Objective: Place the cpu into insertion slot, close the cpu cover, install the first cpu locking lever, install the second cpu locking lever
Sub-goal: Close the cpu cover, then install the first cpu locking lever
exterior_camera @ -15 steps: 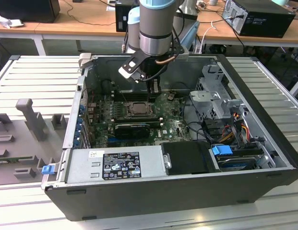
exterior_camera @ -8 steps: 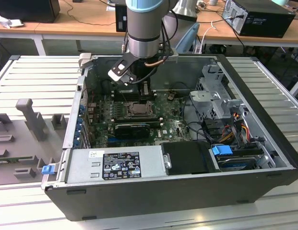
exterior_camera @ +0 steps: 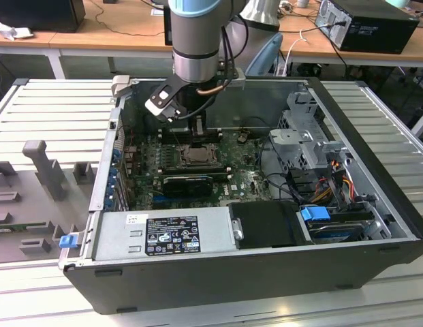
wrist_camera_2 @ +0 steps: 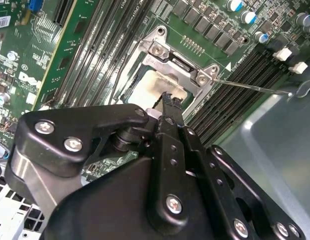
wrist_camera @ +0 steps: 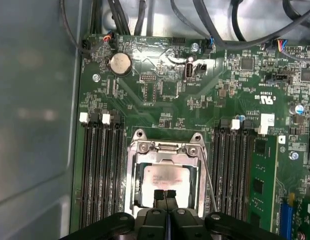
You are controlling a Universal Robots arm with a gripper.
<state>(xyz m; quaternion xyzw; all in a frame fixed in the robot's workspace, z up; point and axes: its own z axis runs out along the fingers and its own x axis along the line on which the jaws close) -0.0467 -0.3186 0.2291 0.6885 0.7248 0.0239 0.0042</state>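
The computer case [exterior_camera: 374,177] lies open on the slatted surface [exterior_camera: 54,109], with the green motherboard [wrist_camera: 159,95] exposed inside. The arm reaches down into the case, and the gripper [exterior_camera: 198,133] hangs directly above the socket area.

**CPU.** The cpu [wrist_camera: 167,176] is a flat square chip with a pale silver-grey metal top that reflects light brightly. It is seated in the insertion slot [wrist_camera: 139,170], which sits between two banks of long black memory slots [wrist_camera: 97,170].

**Cover.** The cpu cover [wrist_camera: 164,148] is a silvery metal frame with a square window. It surrounds the chip on all sides, and its hinge end carries two screws, seen clearly in the second wrist view [wrist_camera_2: 180,64].

**Lever.** A thin metal locking lever [wrist_camera: 209,177] runs slantwise from a corner of the frame, alongside the socket. In the second wrist view [wrist_camera_2: 249,88] it projects out over the neighbouring memory slots.

**Jaws.** In both wrist views the jaws are clenched together with nothing between them. The gripper [wrist_camera: 164,194] tips sit over the near edge of the chip; whether they touch it cannot be told. The serrated tips show in the second wrist view [wrist_camera_2: 169,102].

A round coin cell battery [wrist_camera: 120,63] sits further along the board.
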